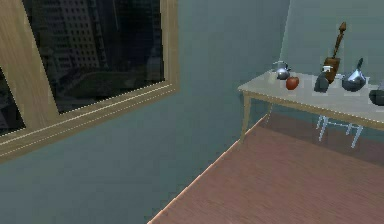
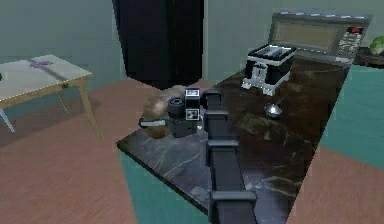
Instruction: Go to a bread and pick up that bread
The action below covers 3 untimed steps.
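The brown, rounded loaf of bread (image 2: 155, 104) is sitting near the corner of a dark marble countertop (image 2: 290, 140), close to its edge. The robot's dark square arm (image 2: 224, 165) is lying out across that countertop, and the black gripper (image 2: 160, 121) at its far end is sitting right by the loaf. That looks like a line-up for the grab. Since the loaf is resting on the stone behind the fingers, I cannot tell how the jaws are standing or whether they are holding anything.

Farther back on the countertop, a black-and-white boxy toaster (image 2: 268, 66) is standing in front of a grey microwave (image 2: 316, 35). A small shiny metal object (image 2: 272, 109) is lying between the toaster and the arm. All three are sitting well apart from the loaf, so nothing seems to be crowding the lift.

Off to one side, a pale wooden table (image 2: 30, 85) is standing on the reddish floor. Ahead of the robot, a wood-framed window (image 1: 90, 50) is looking onto dark buildings, and a light wooden side table (image 1: 300, 98) is carrying a red apple (image 1: 292, 83) and a small metal kettle (image 1: 283, 71).
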Tool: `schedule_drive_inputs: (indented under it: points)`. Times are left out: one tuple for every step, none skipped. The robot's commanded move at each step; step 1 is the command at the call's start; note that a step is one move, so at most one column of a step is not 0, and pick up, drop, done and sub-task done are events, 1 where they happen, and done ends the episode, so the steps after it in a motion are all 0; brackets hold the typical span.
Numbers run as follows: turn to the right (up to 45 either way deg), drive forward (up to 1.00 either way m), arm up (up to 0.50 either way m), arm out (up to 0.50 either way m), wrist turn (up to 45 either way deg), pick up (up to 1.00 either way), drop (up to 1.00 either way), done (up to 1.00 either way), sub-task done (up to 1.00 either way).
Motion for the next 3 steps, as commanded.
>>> schedule_drive_inputs:
  points:
    - [0.0,0.0,0.0,0.0,0.0,1.0,0.0,0.0,0.0]
    - [0.0,0.0,0.08,0.0,0.0,0.0,0.0,0.0,0.0]
    - [0.0,0.0,0.0,0.0,0.0,0.0,0.0,1.0,0.0]
